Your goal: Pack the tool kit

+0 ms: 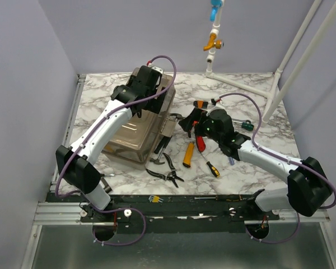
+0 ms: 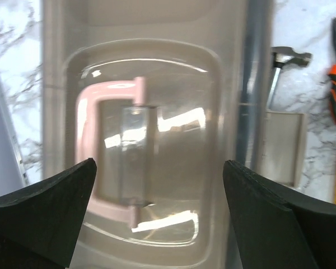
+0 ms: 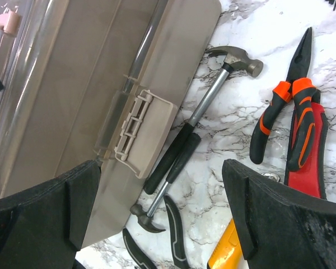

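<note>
Surface: grey-veined marble-print table (image 1: 95, 98), closed in by plain lavender walls (image 1: 22, 84), with a white pipe frame (image 1: 298, 36) standing at 2 o'clock in the overhead view. The translucent beige tool box (image 1: 148, 126) lies lid up at 10 o'clock; the left gripper (image 2: 159, 168) hangs over its pink handle (image 2: 109, 92), fingers wide apart, gripping nothing. Loose tools lie from centre toward 3 o'clock: a claw hammer (image 3: 204, 103) just beside the box's latch and orange-handled pliers (image 3: 300, 120) near it, with the right gripper (image 3: 162, 168) above them, fingers likewise spread and empty.
</note>
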Available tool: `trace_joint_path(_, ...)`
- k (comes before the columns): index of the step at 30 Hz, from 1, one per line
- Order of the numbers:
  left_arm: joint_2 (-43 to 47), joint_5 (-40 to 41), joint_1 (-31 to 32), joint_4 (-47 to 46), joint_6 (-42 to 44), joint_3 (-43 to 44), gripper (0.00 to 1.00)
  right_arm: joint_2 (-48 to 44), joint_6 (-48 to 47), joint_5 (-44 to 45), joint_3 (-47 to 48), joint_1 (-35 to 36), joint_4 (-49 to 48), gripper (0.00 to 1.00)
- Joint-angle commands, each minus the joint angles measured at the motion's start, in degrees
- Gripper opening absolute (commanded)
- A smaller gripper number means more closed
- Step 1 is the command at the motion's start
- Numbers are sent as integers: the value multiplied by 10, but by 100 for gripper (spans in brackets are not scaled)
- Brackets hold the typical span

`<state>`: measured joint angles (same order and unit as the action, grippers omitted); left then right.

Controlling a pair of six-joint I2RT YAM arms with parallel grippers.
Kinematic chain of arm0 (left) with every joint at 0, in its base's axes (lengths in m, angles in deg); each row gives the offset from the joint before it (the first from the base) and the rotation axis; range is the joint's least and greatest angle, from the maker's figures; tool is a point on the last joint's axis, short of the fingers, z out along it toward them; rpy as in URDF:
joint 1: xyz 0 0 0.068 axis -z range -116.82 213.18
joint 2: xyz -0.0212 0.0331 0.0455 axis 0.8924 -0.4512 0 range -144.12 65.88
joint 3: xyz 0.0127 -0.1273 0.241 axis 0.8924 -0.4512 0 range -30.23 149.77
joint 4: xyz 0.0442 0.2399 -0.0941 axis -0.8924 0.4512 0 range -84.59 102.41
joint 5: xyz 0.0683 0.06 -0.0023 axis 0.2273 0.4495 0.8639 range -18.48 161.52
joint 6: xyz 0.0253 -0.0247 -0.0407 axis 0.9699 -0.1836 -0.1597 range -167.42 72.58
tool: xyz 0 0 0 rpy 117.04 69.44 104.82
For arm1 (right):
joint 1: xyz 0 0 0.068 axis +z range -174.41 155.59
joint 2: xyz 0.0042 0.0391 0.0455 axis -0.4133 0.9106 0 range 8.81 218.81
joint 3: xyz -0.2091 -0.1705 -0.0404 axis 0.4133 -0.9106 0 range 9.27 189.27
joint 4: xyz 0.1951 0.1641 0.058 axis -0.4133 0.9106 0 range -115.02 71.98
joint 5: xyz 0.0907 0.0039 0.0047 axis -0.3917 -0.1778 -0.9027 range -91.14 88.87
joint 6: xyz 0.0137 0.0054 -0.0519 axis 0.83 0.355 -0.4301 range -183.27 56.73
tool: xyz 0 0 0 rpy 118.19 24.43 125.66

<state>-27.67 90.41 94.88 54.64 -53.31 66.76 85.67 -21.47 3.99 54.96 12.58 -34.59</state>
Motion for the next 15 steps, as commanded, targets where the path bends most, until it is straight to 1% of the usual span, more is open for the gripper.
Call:
trace_joint_path(1, 39, 49, -32, 22, 21, 17, 99, 13, -7, -18, 11, -3, -18, 100)
trace_joint_path(5, 28, 32, -62, 43, 27, 35, 98, 18, -12, -26, 20, -3, -16, 100)
trace_joint_path(7, 6, 17, -75, 68, 36, 53, 98, 21, -13, -31, 27, -3, -12, 100)
trace_joint_path(9, -28, 19, -85, 102, 40, 79, 99, 24, -14, -36, 33, -3, -9, 100)
trace_joint_path(13, -91, -53, -118, 165, 38, 137, 99, 28, -16, -43, 44, -3, -1, 100)
trace_joint_path(15, -96, -105, -138, 164, 38, 141, 98, 28, -18, -43, 49, -3, 3, 100)
